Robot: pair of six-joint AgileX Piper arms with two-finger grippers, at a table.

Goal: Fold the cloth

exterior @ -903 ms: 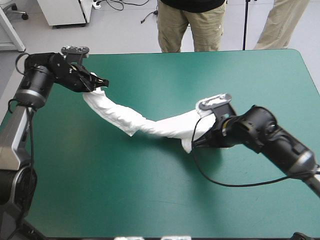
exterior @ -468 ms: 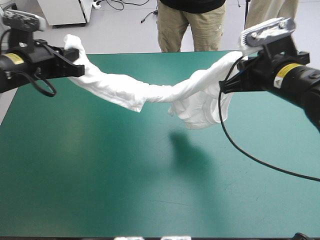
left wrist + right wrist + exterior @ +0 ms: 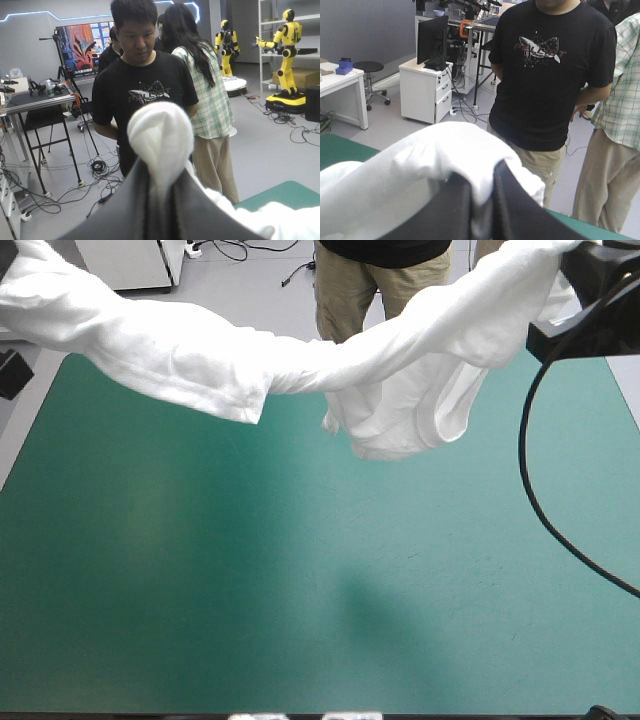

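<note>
left gripper (image 3: 161, 172): black fingers clamped almost together on a bunched knob of the T-shirt (image 3: 160, 130), raised high at the far left
T-shirt place (image 3: 200, 360): all in the air, slung between the two grippers over the far half of the teal-green cover (image 3: 300, 590), no part touching it
right gripper (image 3: 481, 177): black fingers pinched onto a rolled fold of the white cloth, raised high at the far right
risk, left end: the hold is on a thick wad, not a clean hem, so layers could creep out under a tug and drop that end
risk, middle: the span is twisted like a rope; laid down as it is, it would probably land creased and bunched, with no flat base to fold
risk, right end: the two held spots don't look like matching corners (my guess), so pulling apart may tighten the twist rather than open the shirt
material: thin soft knit, limp, no stiffness, sags under its own weight
texture: matte white with soft rounded wrinkles
shape, left: thick tube sloping down to a loose sleeve end (image 3: 245, 405)
shape, middle: narrow twisted neck
shape, right: baggy pouch (image 3: 400, 430) hanging below the span, lowest part
cover: flat, smooth, matte, with a dim shadow near centre
</note>
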